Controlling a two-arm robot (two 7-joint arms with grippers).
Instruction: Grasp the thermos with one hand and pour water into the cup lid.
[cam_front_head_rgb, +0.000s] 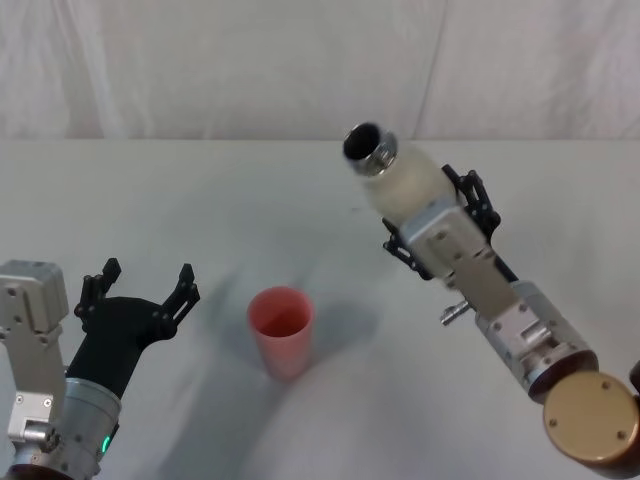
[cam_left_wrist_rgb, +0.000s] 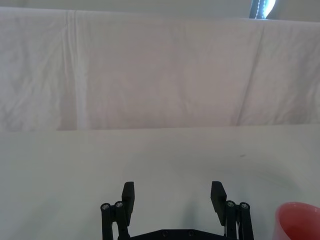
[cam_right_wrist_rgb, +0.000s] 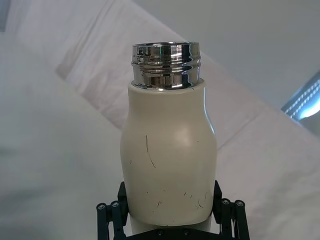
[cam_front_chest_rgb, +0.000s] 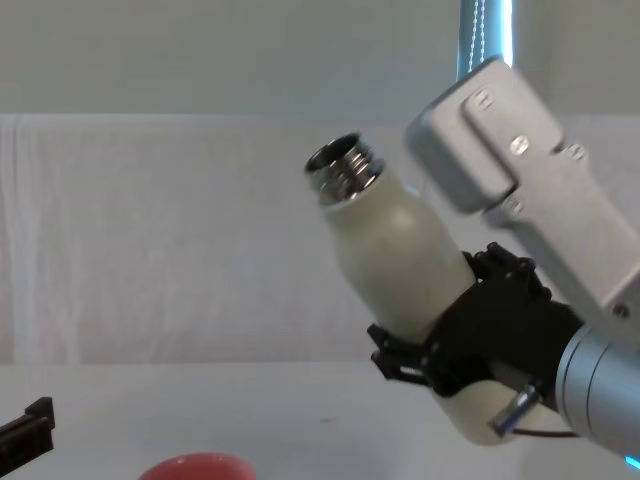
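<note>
My right gripper (cam_front_head_rgb: 433, 216) is shut on the lower body of the cream-white thermos (cam_front_head_rgb: 404, 186) and holds it in the air. The thermos leans with its open chrome neck (cam_front_head_rgb: 369, 149) up and towards the left, and the chest view shows the thermos (cam_front_chest_rgb: 392, 252) well above the table. Its scuffed body rises between the black fingers (cam_right_wrist_rgb: 112, 216) in the right wrist view. The salmon-red cup lid (cam_front_head_rgb: 281, 326) stands upright on the table, mouth up, below and left of the neck. No water shows. My left gripper (cam_front_head_rgb: 146, 281) rests open left of the cup lid.
A white cloth covers the table (cam_front_head_rgb: 200, 200) and hangs as a backdrop behind it. In the left wrist view, the cup lid (cam_left_wrist_rgb: 300, 221) sits off to one side of the open left gripper (cam_left_wrist_rgb: 173, 195). Bare cloth lies between the cup lid and the thermos.
</note>
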